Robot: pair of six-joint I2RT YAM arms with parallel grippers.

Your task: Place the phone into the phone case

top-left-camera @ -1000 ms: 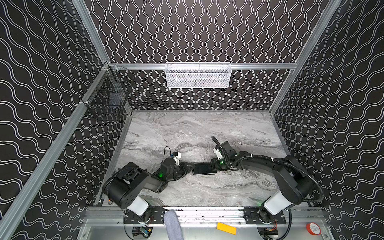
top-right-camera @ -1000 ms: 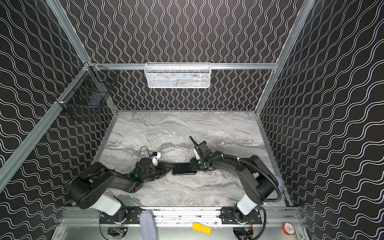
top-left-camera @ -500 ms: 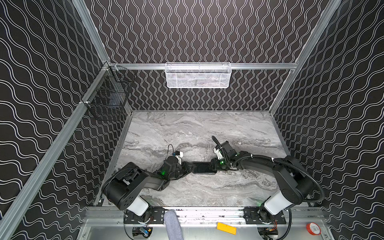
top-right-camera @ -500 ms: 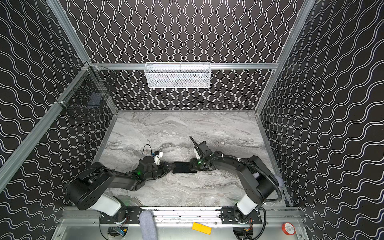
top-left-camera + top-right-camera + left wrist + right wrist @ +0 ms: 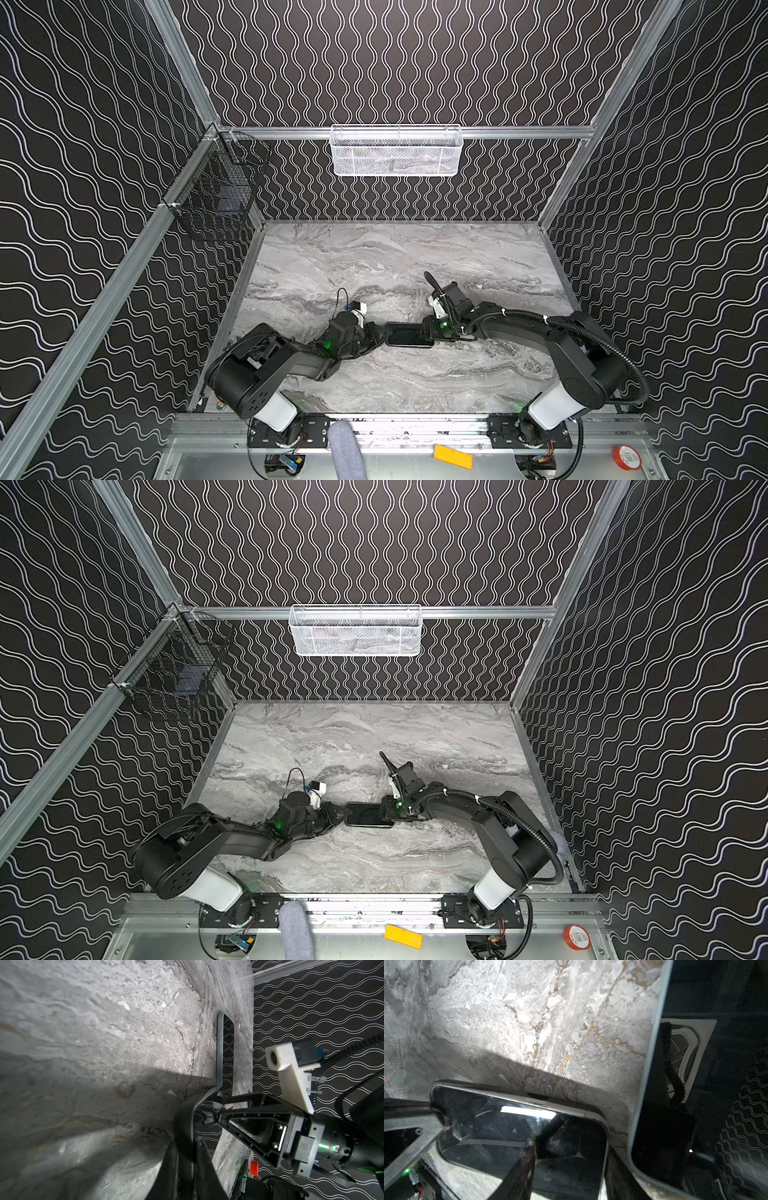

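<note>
Phone (image 5: 409,336) lies lengthwise from left fingers (image 5: 184,1126), pinched together at one end, to right fingers (image 5: 409,1126), parted over the other.

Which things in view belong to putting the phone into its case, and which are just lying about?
Job in hand:
silver-rimmed black-screened phone; grey-edged glossy-faced phone case.

Lying about:
white mesh basket; black wire basket; flat yellow block; red tape roll; grey fuzzy cylinder.

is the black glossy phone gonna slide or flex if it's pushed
The black glossy phone seems to lie flat on the smooth marble table, so it would probably slide, not tip. Its mirror-like, scratched screen suggests rigid, slippery glass.
</note>
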